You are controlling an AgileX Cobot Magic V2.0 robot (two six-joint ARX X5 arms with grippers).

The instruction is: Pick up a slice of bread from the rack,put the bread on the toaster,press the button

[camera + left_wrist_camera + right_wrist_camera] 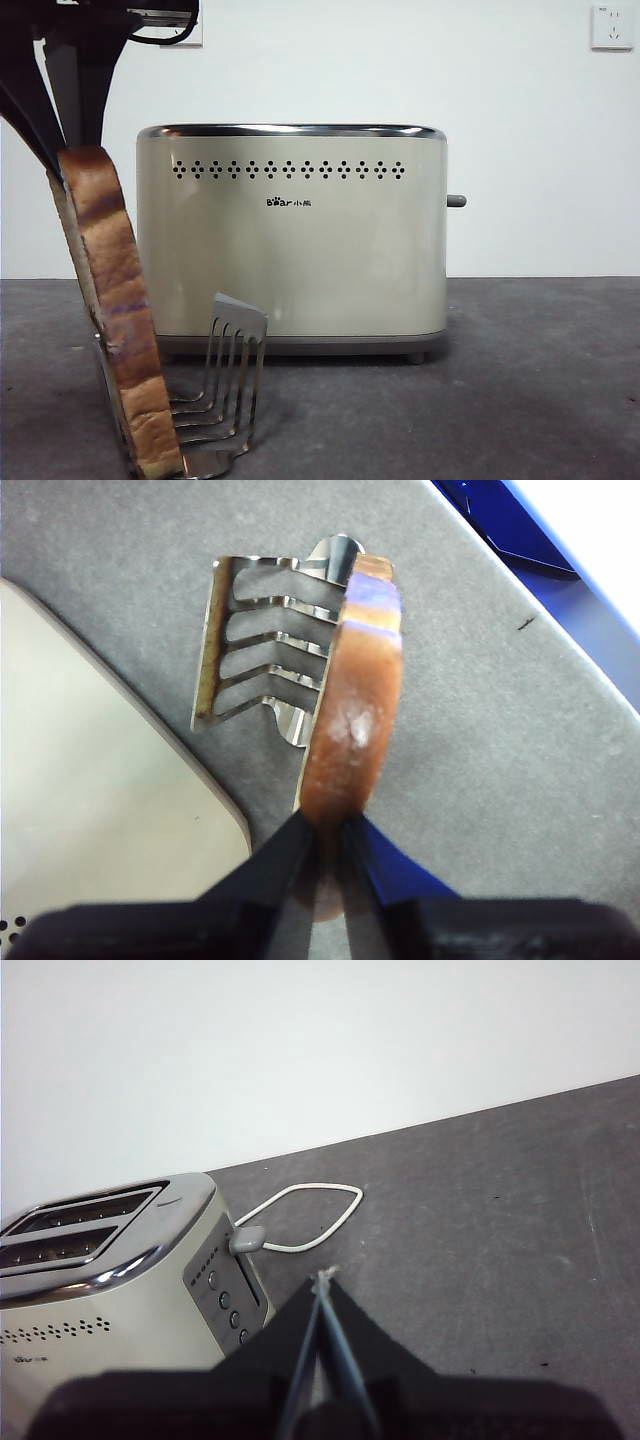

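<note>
The left gripper [328, 830] is clamping the crust at the rounded top of the slice of bread [115, 310], whose bottom edge is sitting low at the near end of the rack [225, 385], leaning away from the toaster [290, 240]. Going by this, the picking step is under way: the slice is grasped but not yet clear of the wire dividers. The next move probably calls for a straight lift until the bottom edge is clearing the rack, then a carry over the chrome top rim and a lowering into one of the slots [75, 1225] that the right wrist view is showing. The right gripper [325, 1285] is waiting above the table [540, 380] near the toaster's narrow side, its jaws pressed together on nothing, with the button [248, 1240] just ahead of it, so it is looking well placed for the pressing step later. Counting: one slice of bread, one rack, one toaster with two slots, one grey lever button, a column of four small round knobs [227, 1300] below it, one white cord [305, 1215] looping on the table, and two wall sockets [611, 27] behind.
</note>
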